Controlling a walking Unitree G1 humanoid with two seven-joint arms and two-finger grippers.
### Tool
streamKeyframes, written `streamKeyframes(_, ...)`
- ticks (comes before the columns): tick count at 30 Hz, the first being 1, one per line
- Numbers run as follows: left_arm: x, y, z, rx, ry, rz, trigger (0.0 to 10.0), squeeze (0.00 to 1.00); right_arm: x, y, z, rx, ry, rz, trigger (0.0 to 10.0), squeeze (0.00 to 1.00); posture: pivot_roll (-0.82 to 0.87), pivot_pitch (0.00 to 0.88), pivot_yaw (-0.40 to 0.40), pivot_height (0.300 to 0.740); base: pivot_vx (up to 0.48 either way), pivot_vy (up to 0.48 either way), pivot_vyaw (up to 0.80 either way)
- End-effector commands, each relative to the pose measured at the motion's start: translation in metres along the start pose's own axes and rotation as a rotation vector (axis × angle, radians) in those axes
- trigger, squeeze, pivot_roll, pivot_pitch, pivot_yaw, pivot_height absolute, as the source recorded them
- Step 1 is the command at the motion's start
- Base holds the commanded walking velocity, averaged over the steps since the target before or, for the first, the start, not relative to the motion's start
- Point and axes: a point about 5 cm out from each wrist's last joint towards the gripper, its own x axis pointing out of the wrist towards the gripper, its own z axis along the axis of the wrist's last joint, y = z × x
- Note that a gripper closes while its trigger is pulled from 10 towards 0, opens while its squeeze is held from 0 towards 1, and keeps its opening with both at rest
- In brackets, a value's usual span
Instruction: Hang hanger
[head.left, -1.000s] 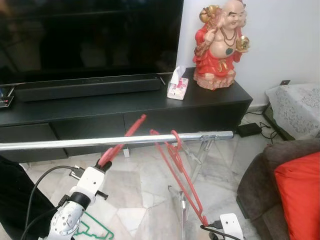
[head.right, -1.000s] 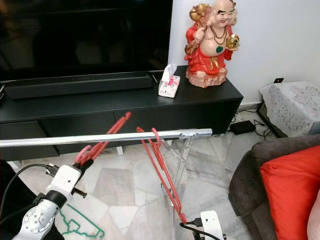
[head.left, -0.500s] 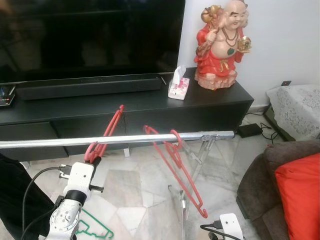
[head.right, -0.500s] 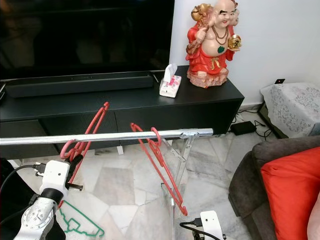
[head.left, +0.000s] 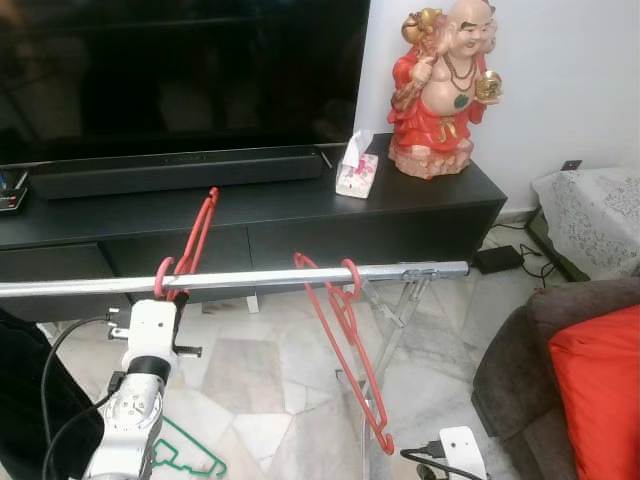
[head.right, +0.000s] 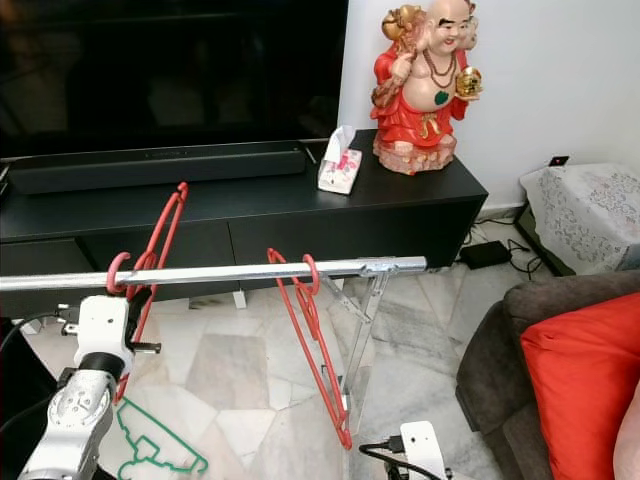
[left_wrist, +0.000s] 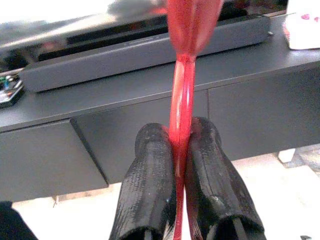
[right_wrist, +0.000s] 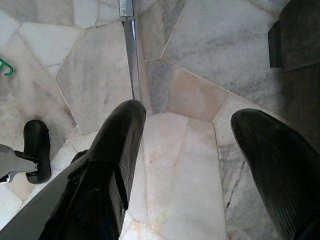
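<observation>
Over the rail (head.left: 250, 279), hook of the red hanger (head.left: 190, 250) just landing, pinched by the left gripper (left_wrist: 181, 150). Hanging step nearly done. Next: lower slightly, unclench, back off. Right gripper (right_wrist: 200, 150) idle low, fingers spread, holding nothing.

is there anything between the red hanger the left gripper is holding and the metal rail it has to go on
Nothing visible blocks it. The left gripper is shut on the red hanger, whose hook already curls over the metal rail, well apart from the other red hanger.

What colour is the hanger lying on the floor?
Green; the hanger on the floor shows best in the right eye view.
</observation>
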Motion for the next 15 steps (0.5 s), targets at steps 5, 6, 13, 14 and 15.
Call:
streamKeyframes(5, 0.011, 0.011, 0.008, -0.096, 0.001, 0.103, 10.0, 0.00, 0.000, -0.001, 0.000, 0.018, -0.005, -0.005, 10.0, 0.00, -0.02, 0.000, -0.054, 0.740, 0.000, 0.000, 0.00)
streamKeyframes(6, 0.012, 0.011, 0.007, -0.099, 0.012, 0.104, 10.0, 0.00, 0.000, -0.001, 0.000, 0.019, -0.005, -0.005, 10.0, 0.00, -0.02, 0.000, -0.053, 0.740, 0.000, 0.000, 0.00)
streamKeyframes(13, 0.013, 0.006, -0.006, -0.096, 0.158, 0.091, 10.0, 0.00, 0.000, -0.001, -0.001, 0.018, -0.004, -0.004, 10.0, 0.00, -0.02, 0.000, -0.053, 0.740, 0.000, 0.000, 0.00)
streamKeyframes(14, 0.013, 0.005, -0.008, -0.094, 0.175, 0.086, 10.0, 0.00, 0.000, -0.001, -0.001, 0.018, -0.004, -0.004, 10.0, 0.00, -0.02, 0.000, -0.053, 0.740, 0.000, 0.000, 0.00)
streamKeyframes(15, 0.012, 0.004, -0.011, -0.085, 0.192, 0.080, 10.0, 0.00, 0.000, -0.001, -0.001, 0.018, -0.004, -0.004, 10.0, 0.00, -0.02, 0.000, -0.053, 0.740, 0.000, 0.000, 0.00)
